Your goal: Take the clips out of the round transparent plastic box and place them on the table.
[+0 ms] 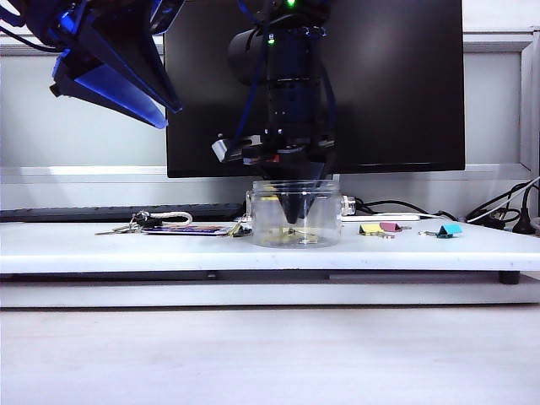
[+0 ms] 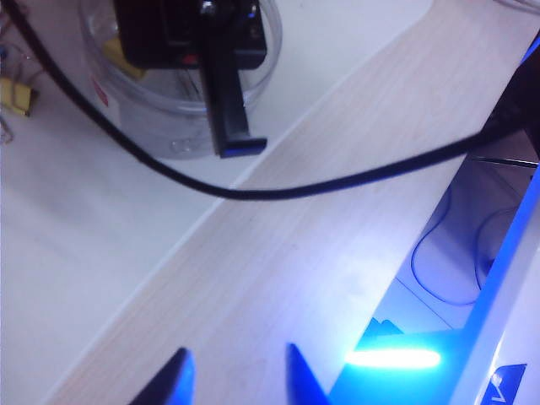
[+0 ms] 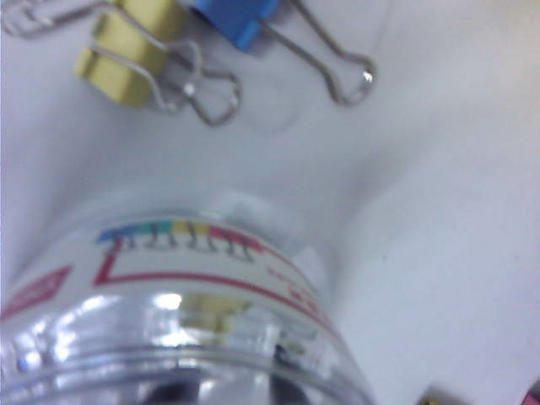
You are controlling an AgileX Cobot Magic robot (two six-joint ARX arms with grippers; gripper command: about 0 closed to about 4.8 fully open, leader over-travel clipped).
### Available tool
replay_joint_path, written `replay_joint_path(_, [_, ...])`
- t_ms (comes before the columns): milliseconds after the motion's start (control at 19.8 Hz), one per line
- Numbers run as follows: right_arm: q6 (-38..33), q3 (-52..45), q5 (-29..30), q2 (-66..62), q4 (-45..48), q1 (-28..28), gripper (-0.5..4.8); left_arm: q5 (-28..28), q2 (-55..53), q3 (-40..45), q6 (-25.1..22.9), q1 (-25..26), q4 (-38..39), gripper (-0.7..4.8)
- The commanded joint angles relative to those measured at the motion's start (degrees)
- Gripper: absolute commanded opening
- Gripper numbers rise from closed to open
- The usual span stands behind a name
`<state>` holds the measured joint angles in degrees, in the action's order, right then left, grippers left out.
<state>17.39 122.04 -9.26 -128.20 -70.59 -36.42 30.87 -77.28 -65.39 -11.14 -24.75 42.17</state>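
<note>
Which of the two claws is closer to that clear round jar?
Right. The right gripper reaches down into the round transparent plastic box; the left gripper hangs high, off to its left.

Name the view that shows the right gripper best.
The exterior view: the right gripper reaches down into the box, its dark tip seen through the clear wall. The left wrist view shows only its black body over the box. Its own wrist view shows no fingers clearly, mostly the box and binder clips.

Exterior view: even, bright light, sharp; black monitor (image 1: 337,84) backs the dark arms. Left wrist view: soft focus, blue-white glare from a lit strip (image 2: 395,359). Right wrist view: strongly blurred; specular highlights on round transparent plastic box (image 3: 169,337).
</note>
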Motion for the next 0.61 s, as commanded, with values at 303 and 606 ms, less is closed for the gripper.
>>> replay_joint_path(303, [-0.7,-1.5,2.1,-0.8,1.4,1.0,1.19,0.5,0.2,0.0,-0.5,0.0,0.4,1.51])
replay_joint_path(606, [-0.7,-1.8,3.0,-0.9,4.6,1.1,1.70,1.5,0.2,0.0,-0.7,0.0,0.4,1.51])
